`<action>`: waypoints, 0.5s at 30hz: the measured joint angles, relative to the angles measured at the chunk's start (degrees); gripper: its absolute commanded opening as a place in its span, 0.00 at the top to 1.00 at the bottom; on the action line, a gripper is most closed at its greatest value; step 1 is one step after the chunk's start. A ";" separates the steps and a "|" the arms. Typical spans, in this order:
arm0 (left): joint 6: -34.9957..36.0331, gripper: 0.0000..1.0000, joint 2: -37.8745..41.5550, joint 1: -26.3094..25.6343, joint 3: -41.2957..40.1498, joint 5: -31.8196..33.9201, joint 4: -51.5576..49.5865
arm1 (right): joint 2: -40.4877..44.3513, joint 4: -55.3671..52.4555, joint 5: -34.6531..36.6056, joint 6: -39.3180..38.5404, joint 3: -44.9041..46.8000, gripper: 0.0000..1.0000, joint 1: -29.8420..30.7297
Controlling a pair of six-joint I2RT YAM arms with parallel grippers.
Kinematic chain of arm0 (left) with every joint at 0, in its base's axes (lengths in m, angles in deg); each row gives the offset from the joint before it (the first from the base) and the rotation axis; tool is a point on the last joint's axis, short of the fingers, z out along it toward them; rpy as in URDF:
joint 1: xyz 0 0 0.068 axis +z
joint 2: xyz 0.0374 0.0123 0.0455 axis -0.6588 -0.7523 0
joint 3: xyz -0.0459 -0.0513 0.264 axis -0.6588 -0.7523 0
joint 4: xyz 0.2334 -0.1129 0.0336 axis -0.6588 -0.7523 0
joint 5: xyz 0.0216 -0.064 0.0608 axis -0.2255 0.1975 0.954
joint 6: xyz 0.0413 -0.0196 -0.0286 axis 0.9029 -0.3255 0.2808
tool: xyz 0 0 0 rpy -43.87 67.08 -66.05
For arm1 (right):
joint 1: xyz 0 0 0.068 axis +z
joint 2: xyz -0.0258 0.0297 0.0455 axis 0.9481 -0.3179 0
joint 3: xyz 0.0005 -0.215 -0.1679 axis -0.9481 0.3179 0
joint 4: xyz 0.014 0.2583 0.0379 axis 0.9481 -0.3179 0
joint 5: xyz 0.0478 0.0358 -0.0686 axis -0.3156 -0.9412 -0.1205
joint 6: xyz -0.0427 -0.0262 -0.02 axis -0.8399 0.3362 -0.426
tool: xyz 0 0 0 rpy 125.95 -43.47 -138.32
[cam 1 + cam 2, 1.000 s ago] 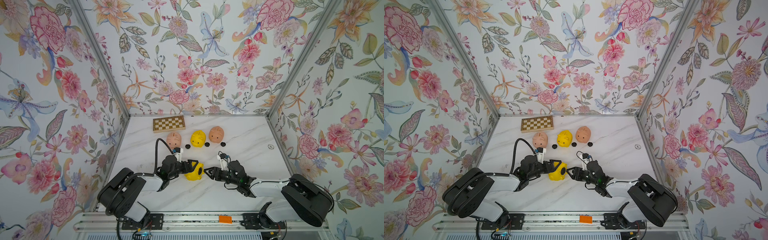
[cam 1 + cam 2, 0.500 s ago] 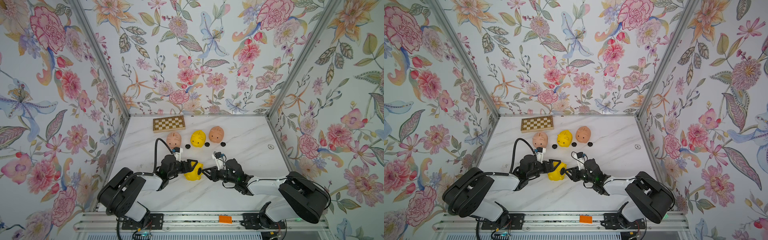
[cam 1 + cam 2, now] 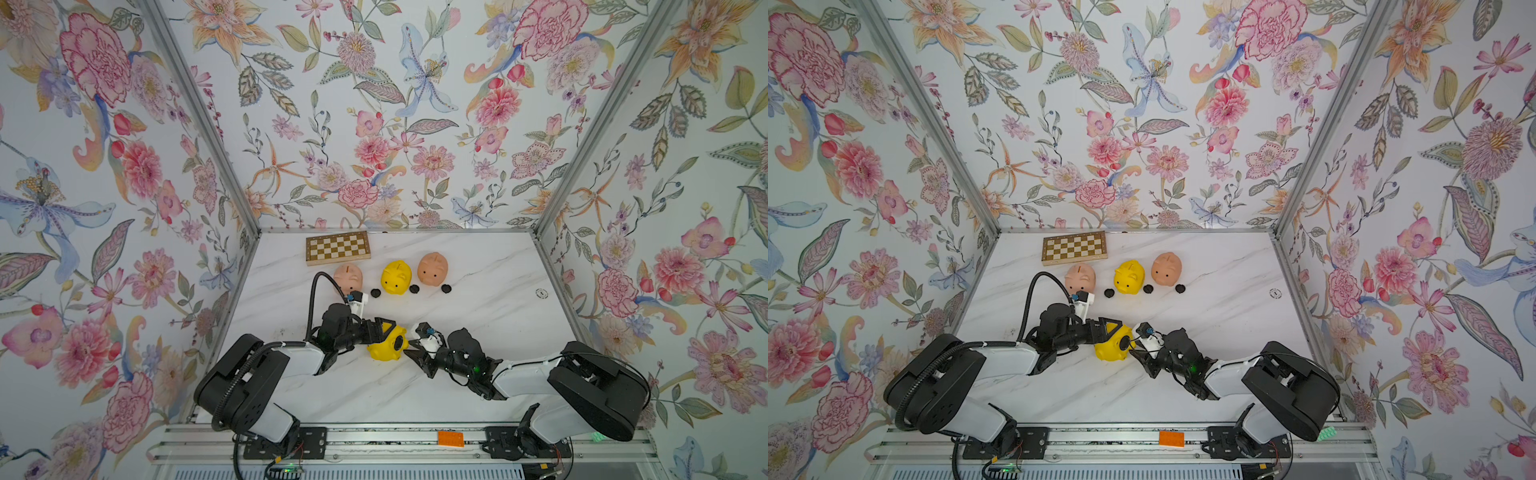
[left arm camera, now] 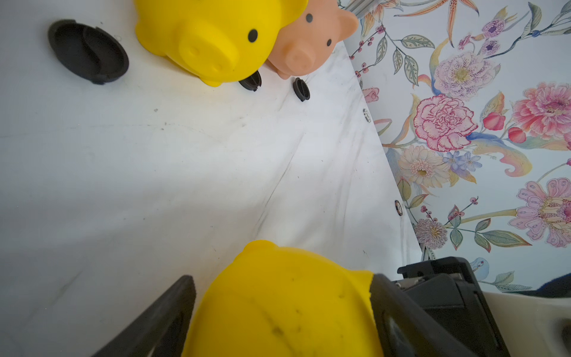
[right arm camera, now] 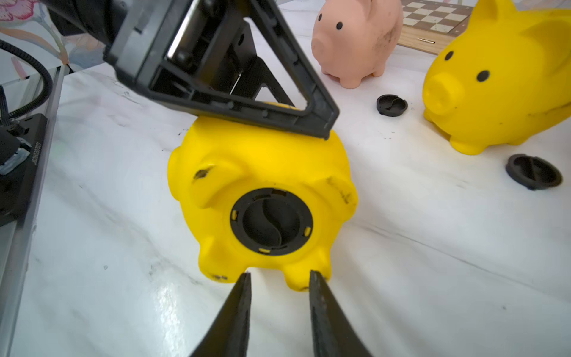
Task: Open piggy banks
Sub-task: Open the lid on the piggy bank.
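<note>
Since the earlier frame the right gripper (image 5: 279, 275) has advanced to the bright yellow rounded plastic piggy bank (image 5: 265, 154). Its jaws have narrowed, empty, in line with the fitted black round plug (image 5: 271, 222). The left gripper (image 4: 281, 279) clamps the bank on its side on the white marble tabletop (image 3: 478, 324), evidently to present the underside.

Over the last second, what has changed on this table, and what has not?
The right gripper edged closer to the tipped yellow pig, its fingers narrowing, and now points at the black plug in the pig's underside, not yet gripping it. Nothing was newly taken or let go. The left gripper stayed clamped on that pig; the three standing pigs, loose plugs and chessboard kept their places.
</note>
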 measured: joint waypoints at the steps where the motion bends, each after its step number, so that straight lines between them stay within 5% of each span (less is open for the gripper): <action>1: 0.72 0.09 -0.24 0.42 0.15 -0.98 -0.20 | -0.37 0.24 0.11 -1.55 -0.07 0.71 0.04; 15: 4.24 0.10 -2.67 3.67 1.75 -8.81 -0.74 | -4.44 0.39 0.85 -11.74 -4.96 0.77 1.07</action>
